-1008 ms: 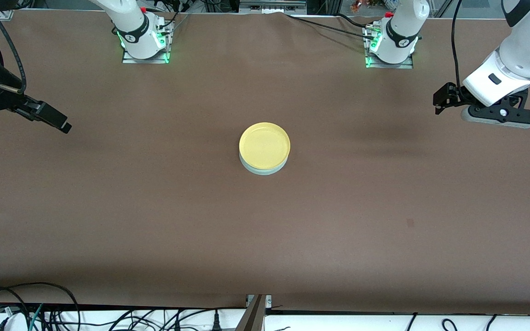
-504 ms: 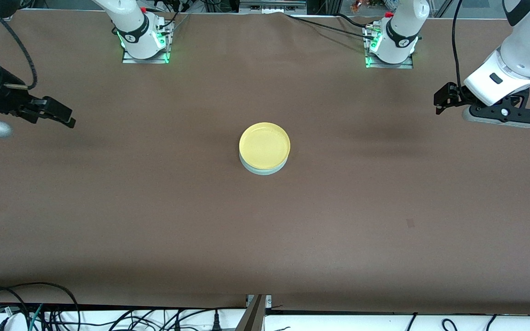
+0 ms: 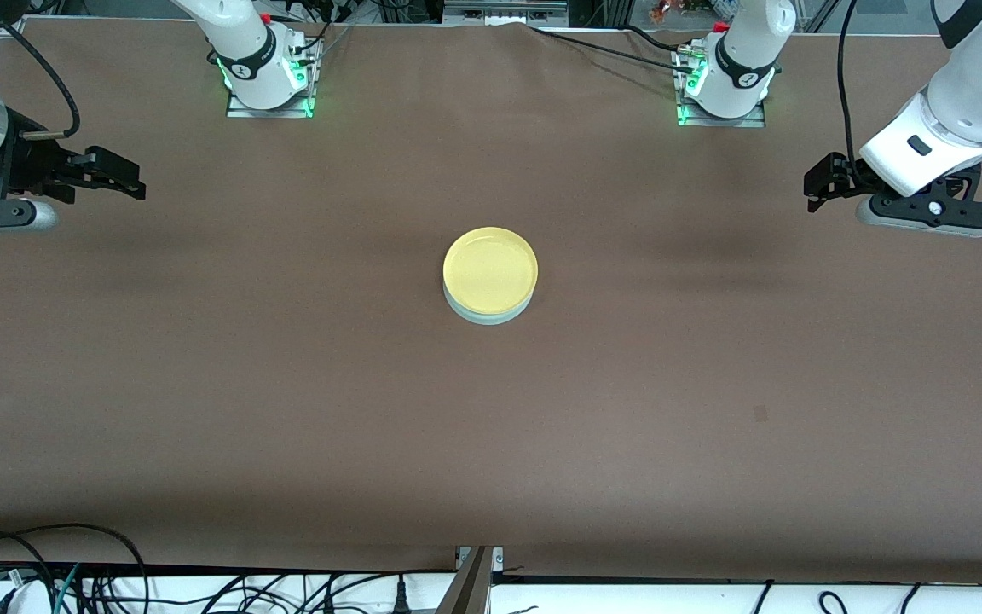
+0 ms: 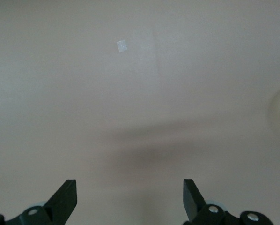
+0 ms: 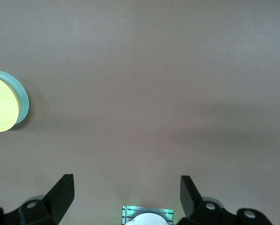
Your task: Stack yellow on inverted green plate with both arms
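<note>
so the yellow (image 3: 490, 269) is already sitting on the green plate (image 3: 488, 315), pretty much dead centre of the table (image 3: 286, 384). only a thin crescent of green pokes out at the yellow's 6 o'clock edge in the front view, so the stack looks about lined up, and the task reads as basically done.

what changed over the last second: the right gripper (image 3: 120, 175) has turned and slid a little toward 12 o'clock, over the table edge at the right arm's end. the left gripper (image 3: 817, 181) has barely budged, parked over the left arm's end. the stack hasn't shifted at all. that looks like both arms backing off to rest rather than lining up another grab.

both grippers are empty with fingers spread wide; the wrist views show the left fingers (image 4: 65, 199) and right fingers (image 5: 60, 192) far apart with bare cloth between the left ones, and cloth and an arm base between the right ones. the right wrist view catches the stack off at its edge.

the surface is a plain brown cloth with a small pale mark (image 3: 760, 414) toward the left arm's end. the arm bases (image 3: 269, 77) glow green along the 12 o'clock edge, and cables (image 3: 73, 571) hang at the 6 o'clock edge.
</note>
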`<state>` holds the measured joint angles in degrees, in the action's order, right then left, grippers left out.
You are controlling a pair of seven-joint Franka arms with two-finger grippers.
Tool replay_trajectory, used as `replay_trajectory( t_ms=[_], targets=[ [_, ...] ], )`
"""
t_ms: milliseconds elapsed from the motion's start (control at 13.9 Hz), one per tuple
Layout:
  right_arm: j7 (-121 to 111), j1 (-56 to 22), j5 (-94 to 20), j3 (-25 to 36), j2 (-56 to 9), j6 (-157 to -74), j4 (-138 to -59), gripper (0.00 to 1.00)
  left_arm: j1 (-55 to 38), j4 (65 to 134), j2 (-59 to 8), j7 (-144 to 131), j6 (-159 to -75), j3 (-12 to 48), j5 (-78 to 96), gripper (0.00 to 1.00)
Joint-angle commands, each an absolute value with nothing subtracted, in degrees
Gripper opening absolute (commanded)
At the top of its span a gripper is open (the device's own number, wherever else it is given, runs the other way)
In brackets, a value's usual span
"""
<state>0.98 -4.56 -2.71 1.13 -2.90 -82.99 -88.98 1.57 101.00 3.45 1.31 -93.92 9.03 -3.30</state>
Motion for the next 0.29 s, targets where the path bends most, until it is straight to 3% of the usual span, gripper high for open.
replay_trajectory(
  t_ms=[0, 216],
  targets=[
    [-0.44, -3.6, -1.5, 0.7, -2.11, -82.09, -88.68, 1.0, 2.02, 100.02, 3.6, 2.11, -92.64, 9.4, -4.48, 1.0],
    [-0.26, -3.6, 0.0, 0.62, -2.11, -82.27, -88.68, 1.0, 2.11, 100.02, 3.6, 2.11, -92.64, 9.4, -4.48, 1.0]
  ],
)
